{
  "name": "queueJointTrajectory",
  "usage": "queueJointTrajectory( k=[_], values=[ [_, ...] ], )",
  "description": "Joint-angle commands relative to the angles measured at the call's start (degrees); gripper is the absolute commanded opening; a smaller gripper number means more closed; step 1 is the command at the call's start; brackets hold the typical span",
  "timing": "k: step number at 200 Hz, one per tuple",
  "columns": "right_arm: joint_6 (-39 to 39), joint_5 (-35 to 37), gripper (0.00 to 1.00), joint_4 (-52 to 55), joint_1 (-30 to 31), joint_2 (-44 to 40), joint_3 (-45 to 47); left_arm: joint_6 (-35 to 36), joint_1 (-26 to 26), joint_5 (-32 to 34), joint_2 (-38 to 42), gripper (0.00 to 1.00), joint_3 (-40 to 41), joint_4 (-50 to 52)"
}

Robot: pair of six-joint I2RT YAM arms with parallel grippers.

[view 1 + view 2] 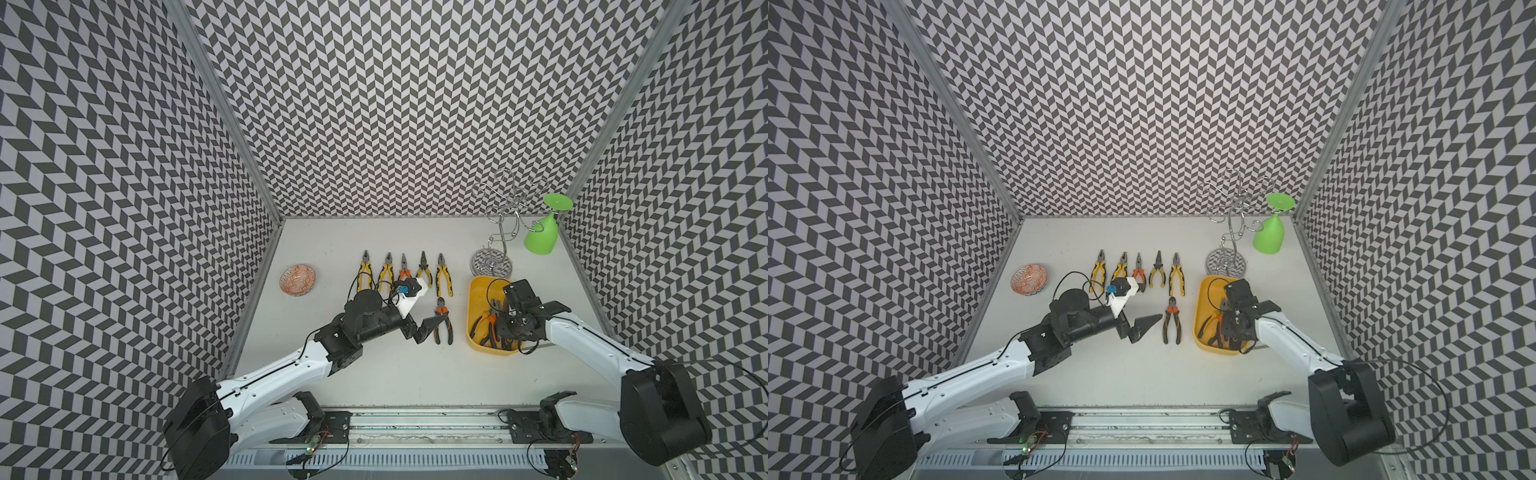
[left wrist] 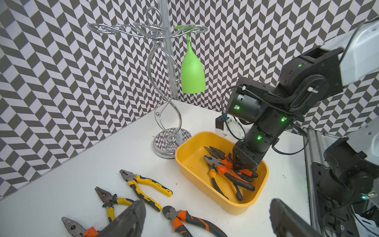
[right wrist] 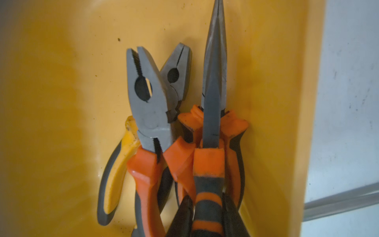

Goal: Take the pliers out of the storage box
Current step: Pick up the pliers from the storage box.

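The yellow storage box point(image 1: 478, 291) sits at 3 o'clock on the white worktop point(image 1: 374, 374), and the right arm reaches down into it from 5 o'clock. In the right wrist view the right fingers point(image 3: 184, 217) are clenched on an orange-and-black handle of the long-nose pliers point(image 3: 215, 82), one finger pressed to each side. This tool lies near the box wall, over another orange-handled pair. Beside it in the box lie orange-handled combination pliers point(image 3: 147, 98) and, partly under those, a yellow-handled pair point(image 3: 117, 174). Six pliers are out on the worktop. A row of five pliers point(image 1: 423, 266) lies at 12 o'clock, noses toward the back wall. The orange-handled cutters point(image 1: 441, 316) lie near the centre, at 9 o'clock of the box. The left fingers point(image 2: 127, 221) are released, spread wide and holding nothing, just beside the cutters at their 9 o'clock. A patterned bowl point(image 1: 299, 281) rests at 10 o'clock. A wire rack point(image 1: 491, 266) stands at 1 o'clock, just behind the box, with a green glass point(image 1: 540, 239) hanging upside down from it.
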State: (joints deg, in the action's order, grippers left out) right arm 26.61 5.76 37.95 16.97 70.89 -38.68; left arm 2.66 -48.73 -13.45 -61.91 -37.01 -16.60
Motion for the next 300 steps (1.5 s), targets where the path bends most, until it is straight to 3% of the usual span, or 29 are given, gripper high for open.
queueJointTrajectory(
  k=[1,42,98,134,181,206,224,248,266,300],
  values=[
    [-0.1,2.3,0.04,-1.1,-0.4,-5.0,-1.9,-0.8,0.0,3.4,-1.3,0.98,-0.1,-2.8],
    [-4.1,-0.4,0.00,-2.8,-0.4,-12.3,-3.4,-7.0,1.1,3.3,-4.1,0.98,-2.6,-2.4],
    [-11.9,-16.6,0.00,-12.7,-0.4,-23.1,-1.5,-19.2,5.7,-3.5,-7.2,0.98,-3.8,-5.9],
    [-12.4,-28.8,0.00,-21.4,-0.4,-29.6,1.0,-24.5,6.9,-6.2,-9.1,0.98,-3.7,-9.8],
    [-12.7,-47.0,0.00,-29.5,-0.4,-30.2,2.8,-37.9,9.4,-22.7,-11.7,0.98,-1.6,-27.4],
    [-10.0,-52.5,0.00,-34.8,-0.4,-29.8,4.5,-41.9,9.2,-28.4,-14.6,0.88,-4.5,-29.4],
    [-7.0,-56.5,0.00,-39.0,-0.4,-29.7,5.6,-42.9,9.1,-28.9,-16.6,0.73,-5.8,-29.3],
    [-4.3,-59.9,0.00,-43.2,-0.4,-29.3,6.3,-44.4,9.0,-29.4,-18.4,0.69,-6.7,-30.7],
    [-4.4,-60.2,0.00,-43.7,-0.4,-28.7,6.4,-46.2,8.6,-31.3,-19.6,0.54,-8.0,-32.2],
    [-4.5,-61.4,0.00,-44.5,-0.4,-26.6,6.3,-48.4,6.8,-33.8,-21.6,0.33,-10.3,-33.0]
  ],
)
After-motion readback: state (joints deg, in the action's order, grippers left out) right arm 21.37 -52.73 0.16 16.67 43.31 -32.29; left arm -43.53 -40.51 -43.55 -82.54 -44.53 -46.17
